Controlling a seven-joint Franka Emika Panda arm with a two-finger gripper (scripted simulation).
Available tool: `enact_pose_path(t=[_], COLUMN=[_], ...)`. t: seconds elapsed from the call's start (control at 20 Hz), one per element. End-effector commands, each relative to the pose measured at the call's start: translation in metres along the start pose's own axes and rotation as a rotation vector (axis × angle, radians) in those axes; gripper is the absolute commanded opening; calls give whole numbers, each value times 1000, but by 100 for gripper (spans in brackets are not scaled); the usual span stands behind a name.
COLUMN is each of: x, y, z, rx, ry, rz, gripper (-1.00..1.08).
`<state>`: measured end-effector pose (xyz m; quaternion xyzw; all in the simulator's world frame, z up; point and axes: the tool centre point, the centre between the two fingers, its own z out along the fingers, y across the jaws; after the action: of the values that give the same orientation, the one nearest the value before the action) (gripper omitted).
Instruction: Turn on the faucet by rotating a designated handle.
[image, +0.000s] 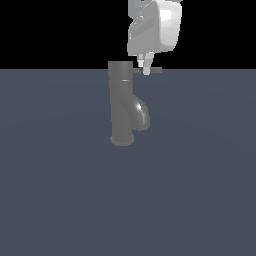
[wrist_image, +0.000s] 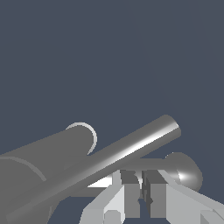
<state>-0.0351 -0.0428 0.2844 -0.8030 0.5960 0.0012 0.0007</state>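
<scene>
The faucet (image: 121, 102) is a dark grey upright column on a flared base, with a stubby curved spout (image: 140, 114) on the side toward the exterior view's right. The handle (image: 154, 71), a thin grey rod, sticks out level from the column's top toward the exterior view's right. My white gripper (image: 145, 67) hangs down from above, its tips at the rod's height near the column. In the wrist view the handle (wrist_image: 131, 151) runs as a bright bar just beyond my gripper (wrist_image: 141, 186). The fingers (wrist_image: 129, 192) are drawn together with nothing between them, pressed beside the rod rather than around it.
The faucet (wrist_image: 39, 168) stands alone on a flat blue-grey floor (image: 190, 190). No other objects or containers show in either view.
</scene>
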Motion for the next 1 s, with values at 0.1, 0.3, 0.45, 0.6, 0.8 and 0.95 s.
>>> enact_pose_path(t=[0.1, 0.3, 0.45, 0.6, 0.8, 0.95], x=[4, 12, 17, 23, 30, 35], y=[-2, -8, -12, -17, -23, -27], z=[0, 0, 0, 0, 0, 0], rx=[0, 1, 1, 1, 1, 1], ry=[-1, 0, 0, 0, 0, 1], rz=[1, 4, 6, 7, 10, 12], gripper=[-100, -100, -100, -100, -100, -100])
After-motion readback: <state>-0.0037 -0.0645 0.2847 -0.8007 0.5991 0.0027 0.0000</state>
